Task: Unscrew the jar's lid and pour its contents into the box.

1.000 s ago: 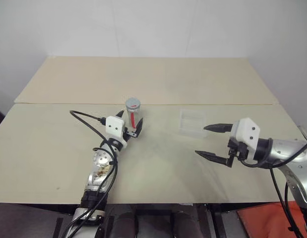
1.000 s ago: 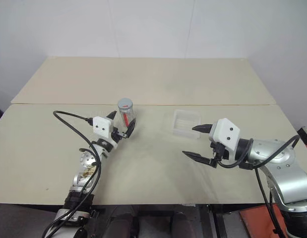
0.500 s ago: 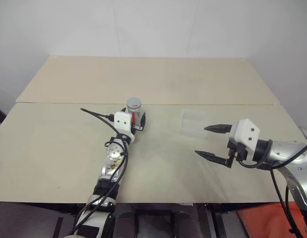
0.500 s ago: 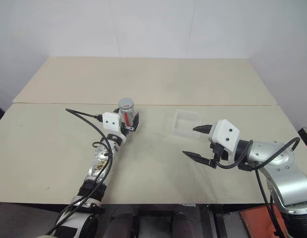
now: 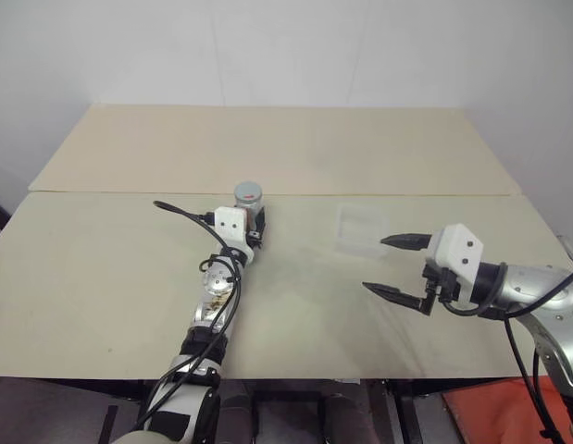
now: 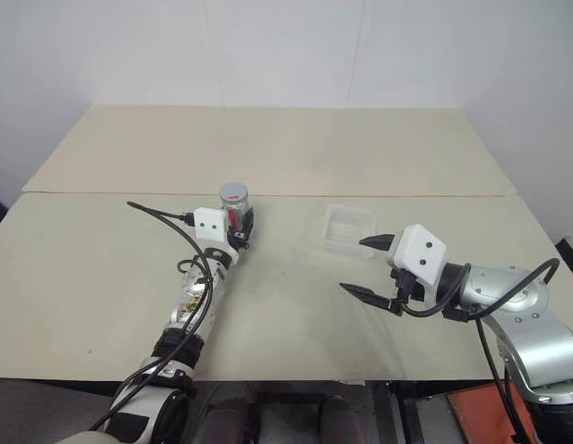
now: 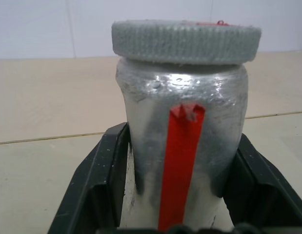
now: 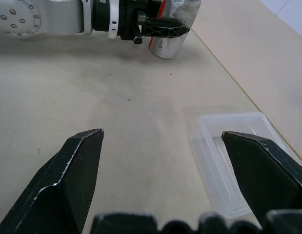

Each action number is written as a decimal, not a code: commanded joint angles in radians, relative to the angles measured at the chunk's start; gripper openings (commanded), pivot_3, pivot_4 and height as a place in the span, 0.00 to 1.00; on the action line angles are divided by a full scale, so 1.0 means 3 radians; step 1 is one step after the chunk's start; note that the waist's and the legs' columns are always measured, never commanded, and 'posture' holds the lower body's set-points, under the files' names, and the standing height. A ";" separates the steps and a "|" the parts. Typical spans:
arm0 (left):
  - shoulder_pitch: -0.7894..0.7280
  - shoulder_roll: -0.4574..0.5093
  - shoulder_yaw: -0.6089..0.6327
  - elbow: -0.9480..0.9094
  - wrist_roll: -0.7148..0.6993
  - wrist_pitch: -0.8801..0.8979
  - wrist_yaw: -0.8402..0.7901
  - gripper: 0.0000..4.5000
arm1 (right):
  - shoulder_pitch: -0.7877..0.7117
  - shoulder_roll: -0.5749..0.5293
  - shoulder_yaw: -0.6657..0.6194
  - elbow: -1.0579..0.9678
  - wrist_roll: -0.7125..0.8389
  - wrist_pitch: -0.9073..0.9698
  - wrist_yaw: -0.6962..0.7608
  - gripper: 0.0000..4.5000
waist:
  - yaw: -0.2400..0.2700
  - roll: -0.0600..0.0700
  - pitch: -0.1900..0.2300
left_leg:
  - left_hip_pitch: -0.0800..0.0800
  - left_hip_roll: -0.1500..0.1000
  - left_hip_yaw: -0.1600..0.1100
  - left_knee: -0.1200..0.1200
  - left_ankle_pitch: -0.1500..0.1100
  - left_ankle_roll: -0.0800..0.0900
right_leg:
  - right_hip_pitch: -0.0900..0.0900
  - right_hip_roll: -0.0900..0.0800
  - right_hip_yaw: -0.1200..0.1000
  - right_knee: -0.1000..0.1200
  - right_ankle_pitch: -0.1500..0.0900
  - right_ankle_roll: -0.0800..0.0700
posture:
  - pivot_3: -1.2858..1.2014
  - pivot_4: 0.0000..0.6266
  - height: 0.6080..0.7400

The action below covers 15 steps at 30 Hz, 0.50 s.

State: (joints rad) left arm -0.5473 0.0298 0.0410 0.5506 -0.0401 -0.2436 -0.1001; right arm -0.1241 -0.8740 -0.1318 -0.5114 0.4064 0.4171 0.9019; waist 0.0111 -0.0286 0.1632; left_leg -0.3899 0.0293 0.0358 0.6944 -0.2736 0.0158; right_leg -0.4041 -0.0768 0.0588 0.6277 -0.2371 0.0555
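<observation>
Jar is clamped upright by left tool — lid on; right tool, gaping empty, is needed for unscrewing.

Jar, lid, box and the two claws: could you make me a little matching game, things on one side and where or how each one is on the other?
Things:
1. jar
2. lid
3. box
4. right gripper

States:
A. on top of the jar
B. wide open above the table, holding nothing
C. upright between the left gripper's fingers
D. on the table, untouched, beyond the open claw

Pairs: 1-C, 2-A, 3-D, 4-B
</observation>
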 commanded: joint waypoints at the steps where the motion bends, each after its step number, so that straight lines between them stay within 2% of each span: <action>1: -0.0073 -0.0022 -0.0004 -0.0064 -0.0013 -0.0051 -0.0005 0.48 | -0.0034 0.0000 -0.0086 -0.0101 0.0024 0.0012 -0.0056 1.00 | -0.0002 0.0000 0.0000 | 0.0000 0.0000 0.0000 0.0000 0.0000 0.0000 | 0.0000 0.0000 0.0000 0.0000 0.0000 0.0000 | 0.52 0.24 1.00; 3: -0.0051 -0.0021 -0.0026 -0.0192 -0.0059 -0.0014 -0.0098 0.44 | -0.0086 0.0027 -0.0058 -0.0105 0.0020 0.0027 -0.0099 1.00 | -0.0005 0.0000 0.0000 | 0.0000 0.0000 0.0000 0.0000 0.0000 0.0000 | 0.0000 0.0000 0.0000 0.0000 0.0000 0.0000 | 0.52 0.24 1.00; 6: 0.0037 0.0010 -0.0100 -0.0542 -0.0207 0.0119 -0.0411 0.43 | -0.0259 0.0138 0.0033 -0.0136 0.0040 0.0160 -0.0271 1.00 | -0.0016 0.0000 0.0000 | 0.0000 0.0001 0.0000 0.0000 0.0000 0.0000 | -0.0001 0.0000 0.0000 0.0001 0.0000 0.0000 | 0.52 0.24 1.00; 9: 0.0214 0.0133 -0.0240 -0.1153 -0.0468 0.0473 -0.0871 0.43 | -0.0564 0.0489 0.0176 -0.0205 0.0047 0.0434 -0.0700 1.00 | -0.0032 0.0000 0.0000 | -0.0001 0.0002 0.0000 -0.0001 0.0000 0.0000 | -0.0003 0.0001 0.0000 0.0001 0.0000 0.0000 | 0.52 0.24 1.00; 15: 0.0513 0.0732 -0.0655 -0.2214 -0.0756 0.1315 -0.1751 0.43 | -0.0998 0.1304 0.0395 -0.0396 0.0156 0.0850 -0.1417 1.00 | -0.0078 0.0003 -0.0001 | -0.0003 0.0004 -0.0012 -0.0002 0.0001 -0.0001 | -0.0008 0.0002 0.0001 0.0006 0.0000 -0.0001 | 0.52 0.24 1.00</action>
State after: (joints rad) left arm -0.3914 0.2422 -0.1358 -0.0297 -0.2338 0.1142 -0.5739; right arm -0.3985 -0.4938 -0.0166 -0.5804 0.4385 0.6549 0.5209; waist -0.0124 -0.0278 0.1628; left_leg -0.3906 0.0304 0.0310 0.6937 -0.2734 0.0155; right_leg -0.4065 -0.0766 0.0593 0.6295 -0.2371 0.0553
